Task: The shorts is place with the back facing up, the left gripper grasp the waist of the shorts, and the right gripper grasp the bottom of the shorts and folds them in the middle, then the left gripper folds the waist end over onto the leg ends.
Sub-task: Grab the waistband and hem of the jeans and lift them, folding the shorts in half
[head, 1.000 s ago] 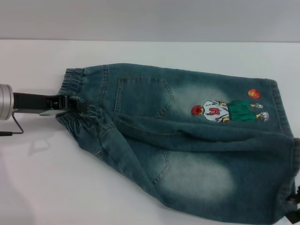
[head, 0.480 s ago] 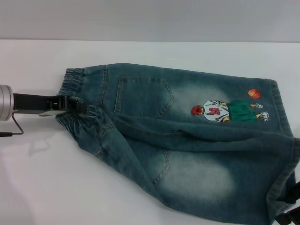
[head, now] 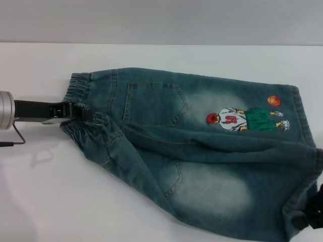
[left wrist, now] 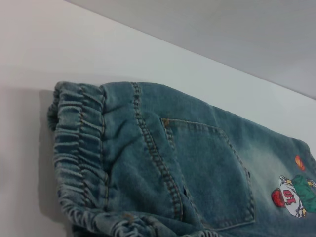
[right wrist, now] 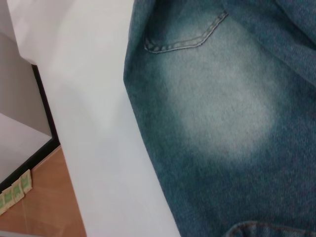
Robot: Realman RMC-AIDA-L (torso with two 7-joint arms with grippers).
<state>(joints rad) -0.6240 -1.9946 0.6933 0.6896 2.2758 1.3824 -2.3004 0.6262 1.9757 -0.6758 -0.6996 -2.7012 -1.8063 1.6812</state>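
Note:
The faded blue denim shorts (head: 202, 146) lie back up on the white table (head: 50, 191), with both back pockets showing. The gathered waist (head: 81, 85) points left and the leg ends (head: 299, 113) point right, beside the embroidered player (head: 247, 120). My left gripper (head: 83, 113) is shut on the middle of the waist, which bunches up around it. At the near right corner my right gripper (head: 314, 214) is closing on the near leg hem, which is puckered and lifted. The waist (left wrist: 79, 148) shows on the left in the left wrist view. The right wrist view shows the near leg's denim (right wrist: 222, 113).
In the right wrist view the table (right wrist: 89, 123) ends at a front edge close to the near leg. Beyond that edge a wooden floor (right wrist: 44, 197) lies below. A grey wall (head: 161, 20) backs the table.
My right gripper has closed further at the near right corner, and the near leg hem has bunched up. The left gripper and waist have stayed put.

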